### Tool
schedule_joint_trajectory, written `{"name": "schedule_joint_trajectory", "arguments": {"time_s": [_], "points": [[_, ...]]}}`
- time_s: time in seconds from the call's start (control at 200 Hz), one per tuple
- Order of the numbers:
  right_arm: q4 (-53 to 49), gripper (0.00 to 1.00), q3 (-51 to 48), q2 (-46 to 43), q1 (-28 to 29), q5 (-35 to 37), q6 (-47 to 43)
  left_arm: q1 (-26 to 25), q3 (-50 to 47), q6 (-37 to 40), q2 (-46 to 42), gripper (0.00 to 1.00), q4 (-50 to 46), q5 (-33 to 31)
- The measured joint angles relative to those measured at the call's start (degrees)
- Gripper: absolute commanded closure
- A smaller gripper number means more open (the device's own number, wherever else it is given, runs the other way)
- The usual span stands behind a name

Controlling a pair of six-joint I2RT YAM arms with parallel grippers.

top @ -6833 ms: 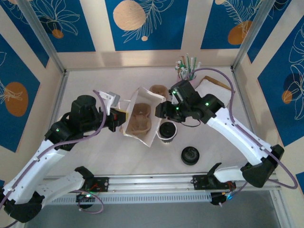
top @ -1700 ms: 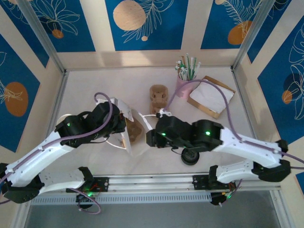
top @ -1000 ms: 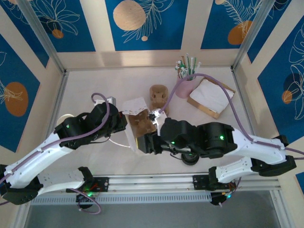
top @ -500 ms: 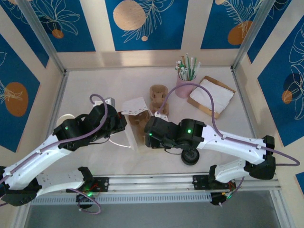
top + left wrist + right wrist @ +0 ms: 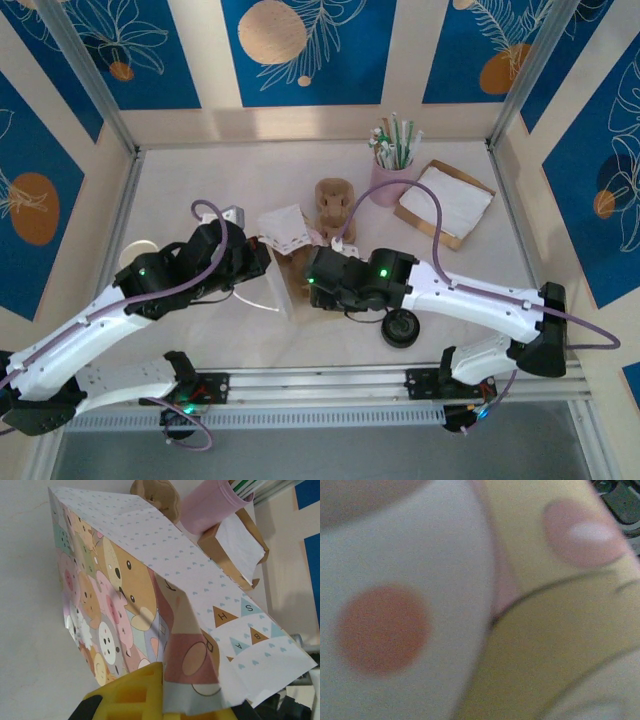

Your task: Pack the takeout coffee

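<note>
Right gripper (image 5: pixel 312 283) at the bag (image 5: pixel 283 228), coffee perhaps unlidded.
Near right, a black lid (image 5: pixel 400 327) lay on the table (image 5: pixel 200 180); if it belonged to the coffee, that could slop inside the bag. Just beyond, the right gripper sat against the bag, its spread impossible to tell; the coffee's place was unclear, probably there. The left gripper (image 5: pixel 258 262) pinched the bag's left edge; a hard shove could tear the paper free.
</note>
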Motion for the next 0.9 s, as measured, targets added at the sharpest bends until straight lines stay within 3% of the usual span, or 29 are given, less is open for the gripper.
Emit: {"name": "schedule_joint_trajectory", "arguments": {"time_s": [0.895], "points": [[1.3, 0.63, 0.9, 7.5, 0.8, 13.4, 5.2, 0.0, -2.5, -1.3, -1.7, 1.0, 3.1, 0.9]]}}
